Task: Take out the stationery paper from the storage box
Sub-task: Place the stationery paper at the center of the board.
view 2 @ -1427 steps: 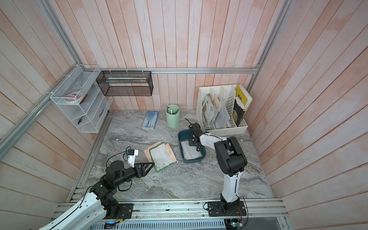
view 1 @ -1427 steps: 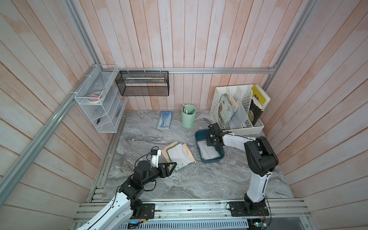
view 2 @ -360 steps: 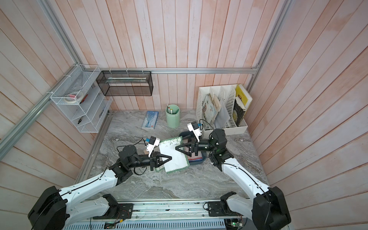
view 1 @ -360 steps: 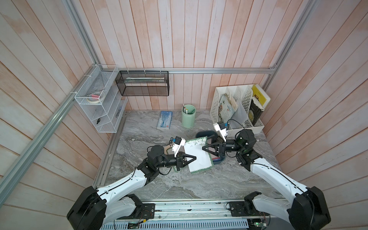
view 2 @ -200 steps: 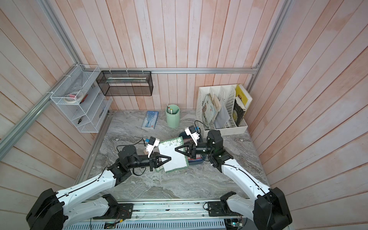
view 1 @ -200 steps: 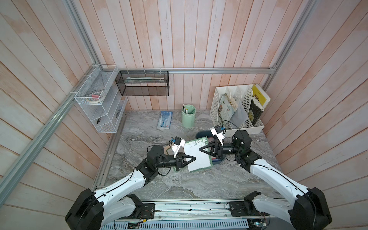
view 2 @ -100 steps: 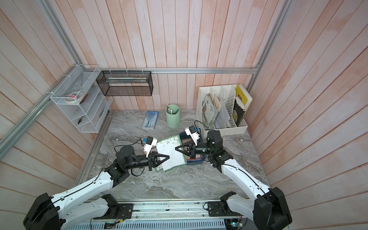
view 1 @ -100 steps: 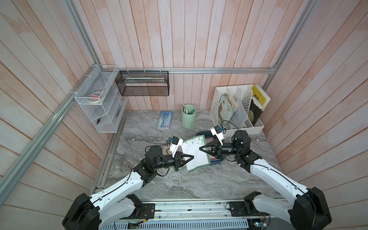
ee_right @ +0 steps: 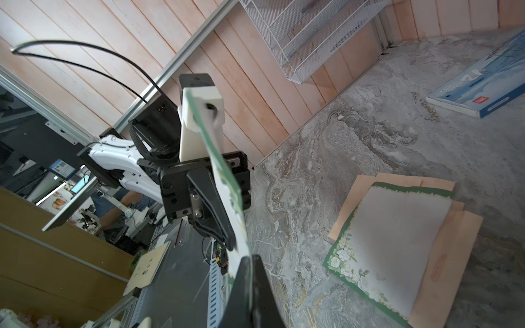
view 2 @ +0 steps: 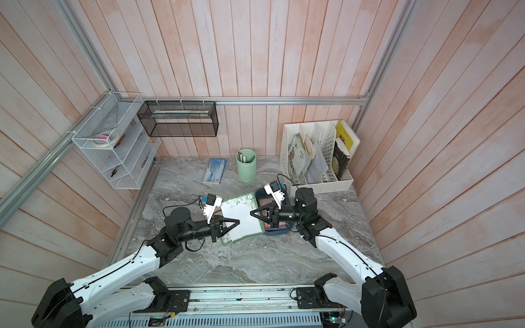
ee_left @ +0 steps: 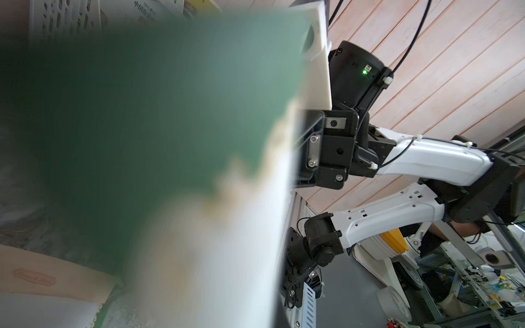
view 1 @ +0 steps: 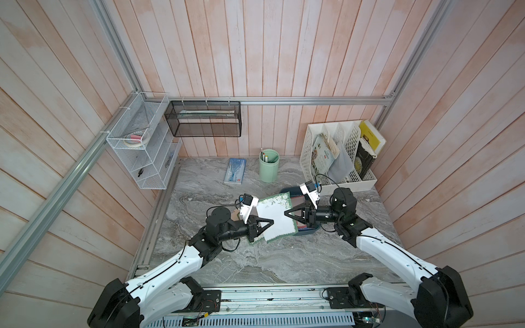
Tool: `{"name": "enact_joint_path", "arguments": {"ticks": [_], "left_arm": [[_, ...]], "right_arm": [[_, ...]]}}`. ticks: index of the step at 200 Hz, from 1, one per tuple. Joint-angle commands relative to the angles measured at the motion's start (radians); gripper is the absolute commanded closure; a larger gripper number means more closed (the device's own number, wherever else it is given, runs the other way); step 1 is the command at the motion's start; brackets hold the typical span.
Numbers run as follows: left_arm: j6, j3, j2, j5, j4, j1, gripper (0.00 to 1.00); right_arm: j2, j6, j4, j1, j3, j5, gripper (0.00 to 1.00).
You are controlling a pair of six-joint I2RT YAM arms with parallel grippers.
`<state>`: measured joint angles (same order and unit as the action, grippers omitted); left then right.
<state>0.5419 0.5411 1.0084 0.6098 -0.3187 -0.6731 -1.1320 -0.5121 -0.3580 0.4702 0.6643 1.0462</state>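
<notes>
Green-bordered stationery paper [view 1: 277, 218] aloft over mid-surface, pinched at one edge by left end effector [view 1: 269, 222], at opposite edge by right end effector [view 1: 286, 213], both clamped tight on it. Just beside, toward right edge: storage box [view 2: 278, 231].

Pretty clearly a robotics lab; staged desk booth with plank walls [view 1: 255, 56], aluminium framing [view 1: 312, 100]; cluttered workbenches [ee_left: 468, 289] outside.

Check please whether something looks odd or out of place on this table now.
Yes. One green-bordered sheet hangs in the air, pinched at opposite edges by the left hand and the right hand at once. The pile on the table below is also uneven, its tan sheets fanned out crooked.
</notes>
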Motion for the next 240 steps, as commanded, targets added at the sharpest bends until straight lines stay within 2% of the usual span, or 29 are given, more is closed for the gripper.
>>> {"name": "enact_joint_path", "arguments": {"ticks": [1, 6, 10, 18, 23, 40, 51, 66, 80, 113, 148, 157, 165, 173, 182, 192, 211, 240], "left_arm": [[-0.014, -0.025, -0.041, -0.073, 0.035, 0.024, 1.00], [-0.012, -0.030, -0.049, -0.089, 0.044, 0.031, 1.00], [-0.007, -0.032, -0.053, -0.103, 0.057, 0.038, 1.00], [-0.001, -0.037, -0.062, -0.128, 0.078, 0.055, 1.00], [0.003, -0.039, -0.067, -0.138, 0.090, 0.065, 1.00], [0.018, -0.052, -0.072, -0.171, 0.127, 0.105, 1.00], [0.028, -0.056, -0.066, -0.199, 0.158, 0.127, 1.00], [0.043, -0.071, -0.047, -0.246, 0.191, 0.160, 1.00], [0.064, -0.105, -0.016, -0.244, 0.176, 0.203, 1.00], [0.121, -0.121, 0.111, -0.261, 0.210, 0.273, 1.00], [0.132, -0.099, 0.213, -0.257, 0.219, 0.275, 1.00], [0.133, -0.091, 0.225, -0.260, 0.231, 0.276, 0.94], [0.132, -0.086, 0.232, -0.270, 0.245, 0.275, 0.85], [0.131, -0.079, 0.231, -0.287, 0.270, 0.275, 0.70], [0.130, -0.068, 0.226, -0.321, 0.310, 0.274, 0.49], [0.135, -0.049, 0.214, -0.385, 0.382, 0.273, 0.38], [0.130, -0.008, 0.174, -0.506, 0.519, 0.260, 0.26], [0.138, 0.028, 0.088, -0.633, 0.677, 0.241, 0.22]], "right_arm": [[-0.002, 0.013, 0.026, -0.002, -0.004, -0.045, 0.92], [0.000, 0.017, 0.044, -0.004, -0.002, -0.069, 0.70], [0.000, 0.023, 0.060, -0.005, 0.001, -0.084, 0.59], [-0.003, 0.038, 0.085, -0.008, 0.004, -0.104, 0.43], [-0.006, 0.046, 0.098, -0.010, 0.008, -0.110, 0.39], [-0.016, 0.059, 0.116, -0.013, 0.016, -0.107, 0.38], [-0.017, 0.073, 0.154, -0.013, 0.027, -0.155, 0.38], [-0.015, 0.117, 0.265, -0.013, 0.058, -0.346, 0.37], [-0.032, 0.160, 0.371, -0.013, 0.088, -0.544, 0.37], [-0.147, 0.180, 0.557, -0.015, 0.183, -0.916, 0.36], [-0.330, 0.181, 0.625, -0.012, 0.258, -1.118, 0.36], [-0.387, 0.187, 0.645, -0.010, 0.285, -1.163, 0.36], [-0.440, 0.184, 0.677, -0.010, 0.316, -1.213, 0.36], [-0.494, 0.184, 0.711, -0.010, 0.355, -1.248, 0.35], [-0.552, 0.188, 0.731, -0.010, 0.390, -1.269, 0.35], [-0.604, 0.192, 0.742, -0.010, 0.424, -1.284, 0.35], [-0.679, 0.199, 0.735, -0.008, 0.460, -1.318, 0.35], [-0.769, 0.199, 0.725, -0.008, 0.503, -1.343, 0.34]]}}
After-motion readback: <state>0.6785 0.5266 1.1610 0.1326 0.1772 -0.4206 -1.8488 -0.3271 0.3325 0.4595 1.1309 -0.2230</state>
